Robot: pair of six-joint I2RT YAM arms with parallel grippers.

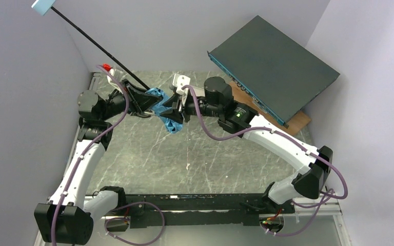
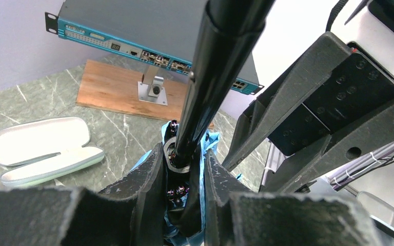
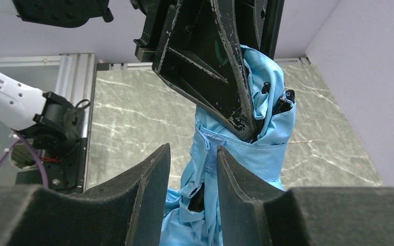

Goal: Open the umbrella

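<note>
Top external view. The umbrella (image 1: 162, 110) is up in the air over the tabletop (image 1: 184, 159), between my two arms. Its long axis runs on a diagonal. The light-blue handle (image 1: 43, 6) is high at the far left. From it the thin black shaft (image 1: 102, 47) slopes down and to the right into the sky-blue canopy (image 1: 170, 124) at the centre. The canopy is bunched, not spread.

My left claw (image 1: 144, 100) meets the bundle from the left, where the shaft enters it. My right claw (image 1: 177, 106) meets it from the right, on the fabric. Both arms reach forward with elbows out and wrists turned in toward each other. At the far right a dark-grey flat box (image 1: 272, 66) leans on a wooden board (image 1: 295, 123).

Left wrist view. The shaft rises from between my left fingers (image 2: 143, 195) and leaves the top of the frame, tilted to the right. These fingers are closed in on the ring and fabric at the shaft's foot, so the left claw grips the umbrella. The right claw's black body is just beside it. A pale case (image 2: 41, 148) lies open on the tabletop, well apart.

Right wrist view. The canopy runs lengthwise between my right fingers (image 3: 149, 195), and a left finger presses on its upper part. Low down the fabric touches both right fingers. Higher up there is a gap beside one of them. I cannot tell whether this claw pinches the cloth or only stands around it.
</note>
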